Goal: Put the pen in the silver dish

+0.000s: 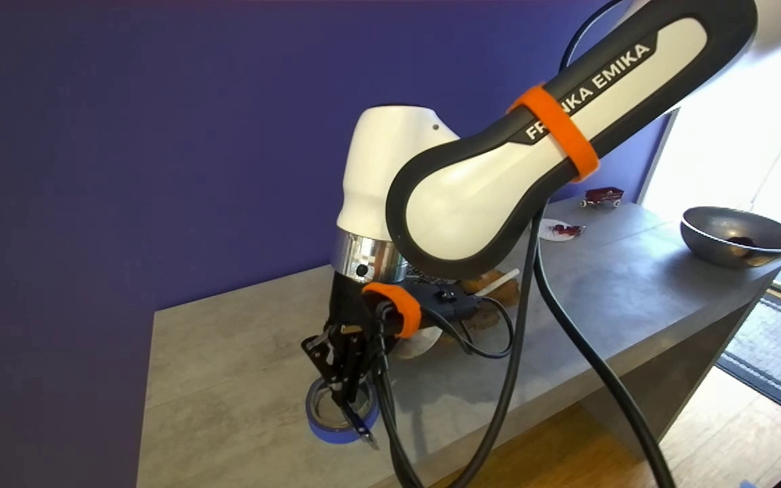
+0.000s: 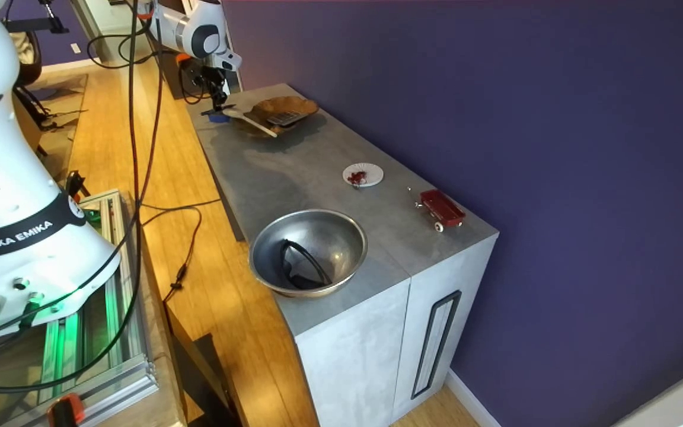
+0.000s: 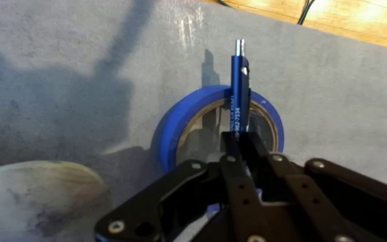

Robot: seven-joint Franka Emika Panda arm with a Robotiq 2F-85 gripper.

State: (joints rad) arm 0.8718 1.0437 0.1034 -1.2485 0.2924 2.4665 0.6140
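The pen (image 3: 240, 90) is slim and dark blue with a silver end. My gripper (image 3: 239, 136) is shut on it in the wrist view; the fingers hide the pen's rear part. The pen lies across the blue tape ring (image 3: 176, 127), above it; I cannot tell if they touch. The pen's shadow falls apart from it on the table. In an exterior view the gripper (image 1: 348, 393) points down at the ring (image 1: 333, 435), with the pen (image 1: 361, 428) sticking out. The silver dish stands at the end away from the gripper in both exterior views (image 1: 719, 249) (image 2: 350, 252), with a black thing inside.
A wooden bowl (image 2: 303, 105) and a pale wooden spoon (image 2: 258, 126) lie close beside the gripper. A white disc (image 2: 372, 173) with red bits and a red wagon (image 2: 442, 207) stand along the wall side. The table's edge (image 1: 567, 390) runs along the floor side.
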